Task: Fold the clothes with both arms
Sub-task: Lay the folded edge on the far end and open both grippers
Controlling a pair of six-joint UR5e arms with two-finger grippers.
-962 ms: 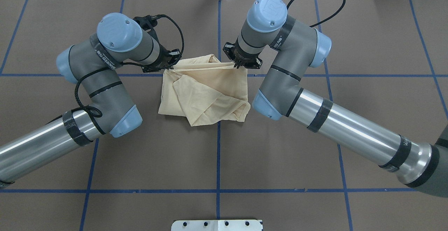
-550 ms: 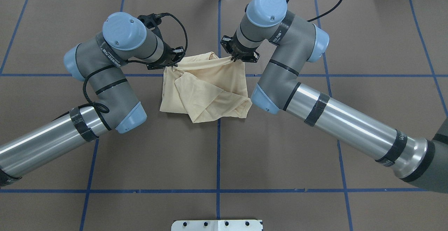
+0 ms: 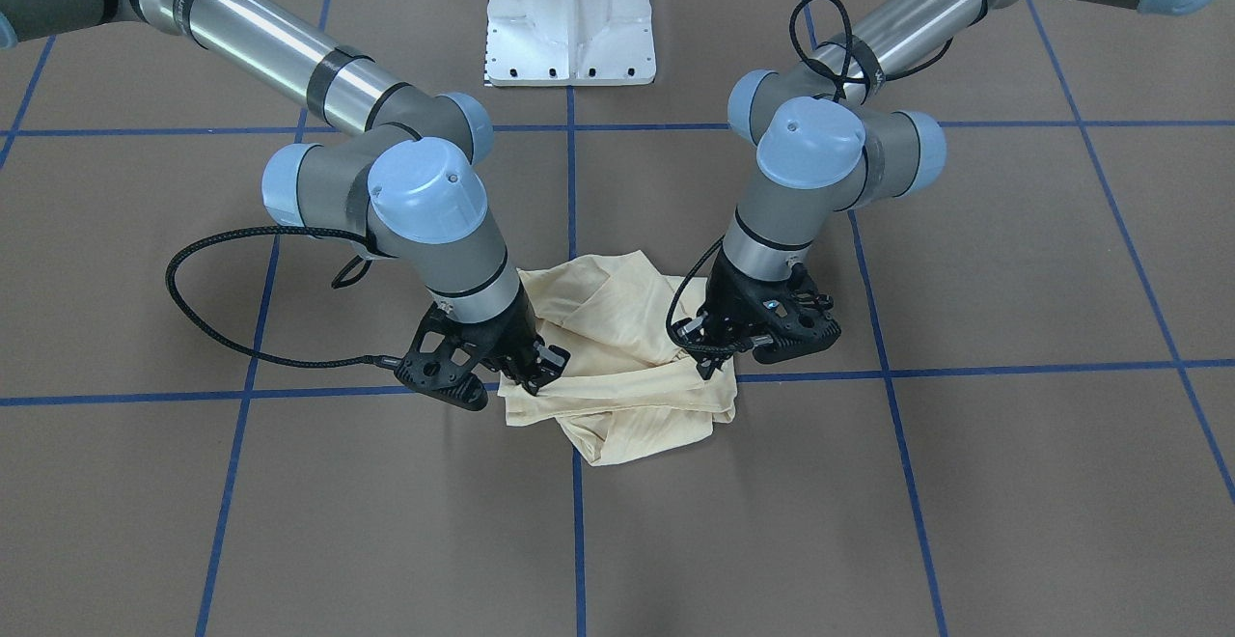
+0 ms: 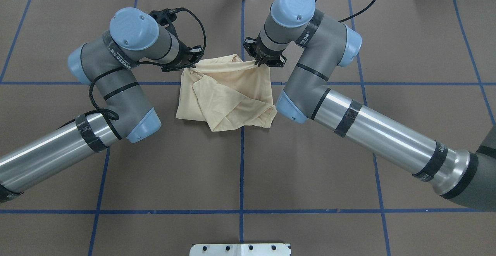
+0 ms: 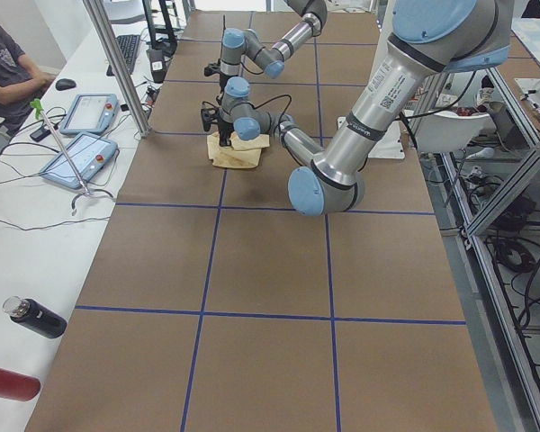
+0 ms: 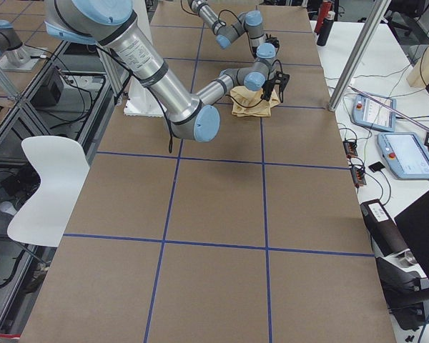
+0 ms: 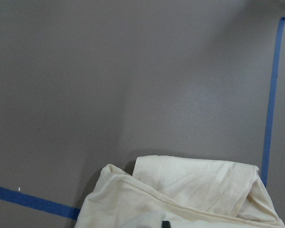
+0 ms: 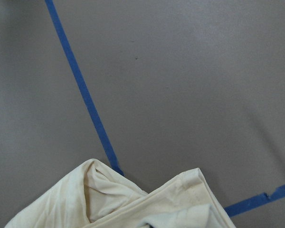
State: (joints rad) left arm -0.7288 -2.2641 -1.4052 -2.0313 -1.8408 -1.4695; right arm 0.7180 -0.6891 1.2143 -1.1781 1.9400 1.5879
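Note:
The pale cream-yellow shirt (image 4: 226,95) lies crumpled in a small heap at the table's middle, its print hidden. It also shows in the front view (image 3: 617,405) and both wrist views (image 7: 190,199) (image 8: 147,204). My left gripper (image 4: 190,66) is shut on the shirt's far left corner. My right gripper (image 4: 259,63) is shut on the far right corner. The far edge runs taut between them. In the front view the left gripper (image 3: 712,359) is on the right and the right gripper (image 3: 533,381) on the left, both low over the table.
The brown table cover (image 4: 310,170) carries blue tape grid lines. The white pedestal base (image 3: 569,19) stands on the robot's side. Tablets (image 5: 81,135) and bottles (image 5: 36,317) lie on the side bench. A white chair (image 6: 46,179) stands beside the table.
Both grippers have moved a little toward the table's far side, dragging the shirt's far edge with them. The heap has shifted slightly.

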